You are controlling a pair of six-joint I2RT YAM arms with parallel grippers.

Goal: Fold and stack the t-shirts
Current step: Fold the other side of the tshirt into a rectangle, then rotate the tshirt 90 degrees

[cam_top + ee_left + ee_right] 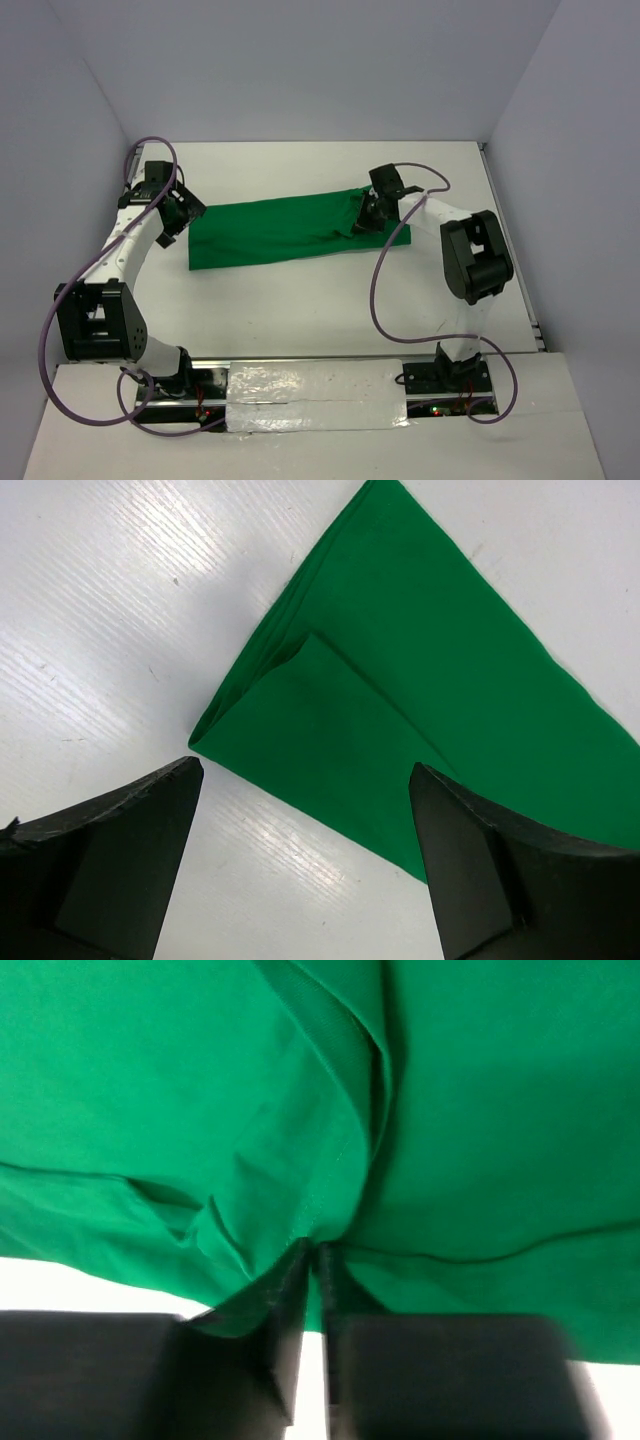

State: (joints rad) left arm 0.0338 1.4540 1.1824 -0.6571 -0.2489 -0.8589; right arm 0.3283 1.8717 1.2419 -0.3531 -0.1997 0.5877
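A bright green t-shirt (270,232) lies folded into a long band across the middle of the white table (320,320). My right gripper (362,218) is down on its right end and shut on a pinch of the green t-shirt (420,1110), which puckers into creases at the fingertips (300,1260). My left gripper (178,222) hovers just off the band's left end, open, with nothing between its fingers (130,850). In the left wrist view the folded corner of the t-shirt (400,680) lies just beyond the jaws, on bare table.
Grey walls enclose the table on three sides. Purple cables (380,290) loop from both arms over the near part of the table. A foil-covered strip (315,395) runs between the arm bases at the front edge.
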